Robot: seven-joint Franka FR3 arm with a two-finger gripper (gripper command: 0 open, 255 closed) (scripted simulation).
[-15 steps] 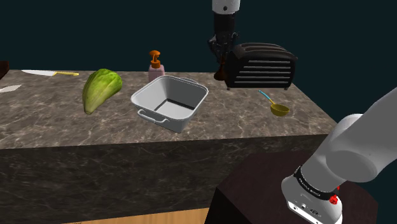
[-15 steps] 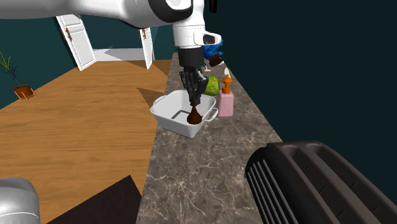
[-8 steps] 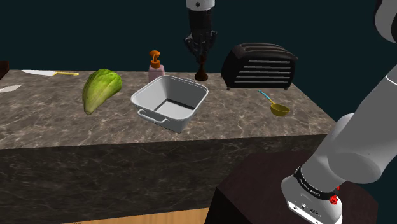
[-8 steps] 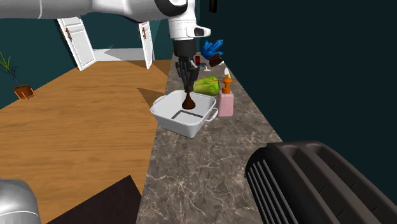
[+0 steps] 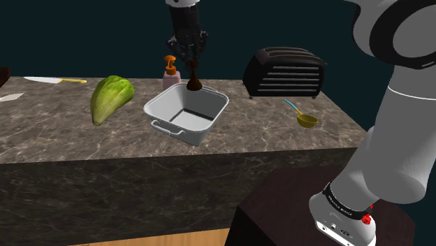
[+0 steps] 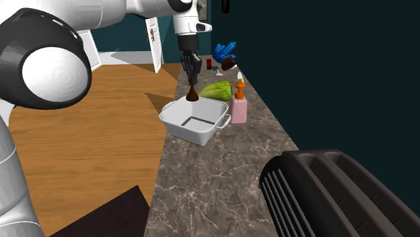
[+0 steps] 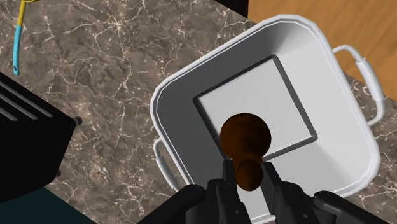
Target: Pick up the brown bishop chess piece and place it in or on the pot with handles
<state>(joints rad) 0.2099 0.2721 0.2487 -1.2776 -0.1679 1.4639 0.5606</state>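
A dark marbled tabletop [image 5: 70, 140] carries everything. Directly below the pincer [image 5: 191, 63] sits a pale square pot [image 5: 201, 130] with a loop handle at each of two sides. Next nearest the pincer is a pink soap bottle [image 5: 171, 75] (orange pump on top), upright just beside the pot's rim. A green lettuce [image 5: 110, 98] lies farther from the pincer on the bottle's side. A knife [image 5: 43, 80] lies farther out that way. On the pincer's other side stands a black toaster [image 5: 285, 72]. A yellow scoop [image 5: 306, 119] (blue handle) lies near the toaster, well apart from the pot.
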